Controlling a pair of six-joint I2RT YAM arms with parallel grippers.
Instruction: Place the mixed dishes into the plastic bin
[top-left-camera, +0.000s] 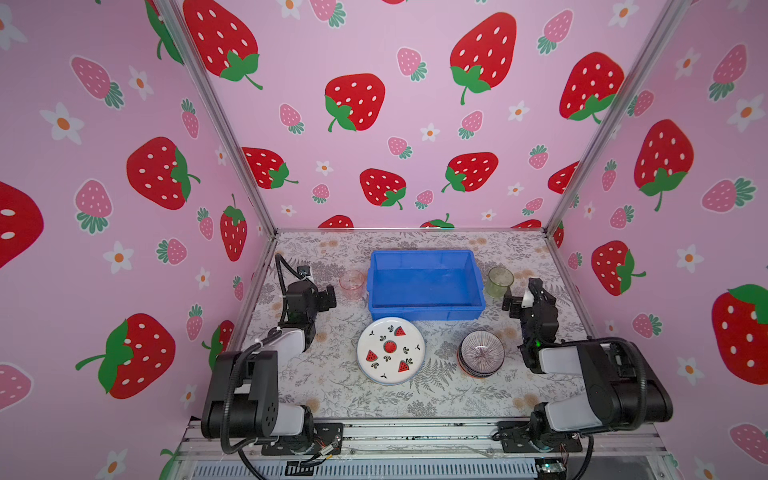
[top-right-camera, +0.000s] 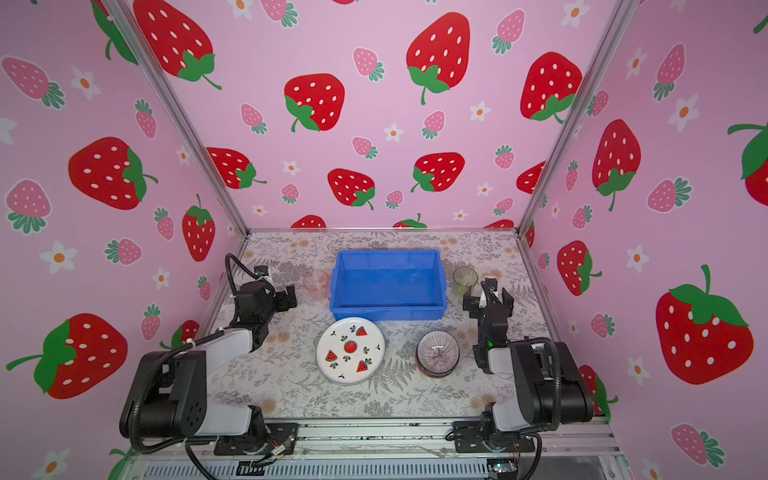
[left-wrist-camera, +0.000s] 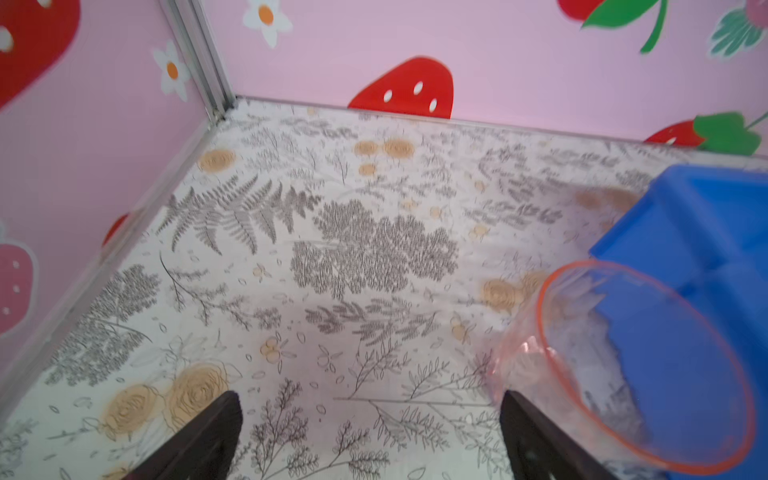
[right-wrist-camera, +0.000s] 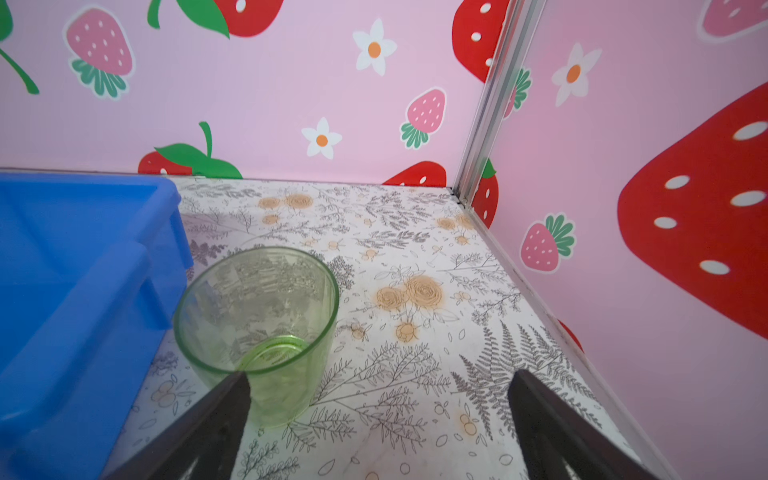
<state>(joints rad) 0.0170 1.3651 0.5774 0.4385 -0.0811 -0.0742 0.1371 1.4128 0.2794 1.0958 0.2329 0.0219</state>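
The likeliest slip lay at the tips themselves. In the left wrist view the left tool (left-wrist-camera: 370, 415) had the pink tumbler (left-wrist-camera: 623, 365) off to the outside of one finger, not in the gap. In the right wrist view the right tool (right-wrist-camera: 382, 386) had the green tumbler (right-wrist-camera: 257, 324) overlapping one fingertip in the same way. By my reading, a straight advance from either pose would have met the cup with a finger's edge. Plastic that light would probably have tipped, or skidded against the wall of the plastic bin (top-left-camera: 428, 311) just beside it. A squeeze across a thin rim could also have flexed the cup and let it pop free.

Both tools stood spread wide and held nothing. Whether the right fingertip was touching the green tumbler I could not tell; the left one looked close to the pink tumbler's base, contact unclear.

Outward from there, both top views showed the bin at the back of the desk (top-left-camera: 332, 386), empty, with a tumbler upright at each short wall. Nearer the arms' bases lay the watermelon plate (top-left-camera: 390, 350), close to the bin's front wall. Beside it was the purple-striped bowl (top-left-camera: 482, 351), sitting on top of other bowls. A flat plate gave little edge for a finger to get under.
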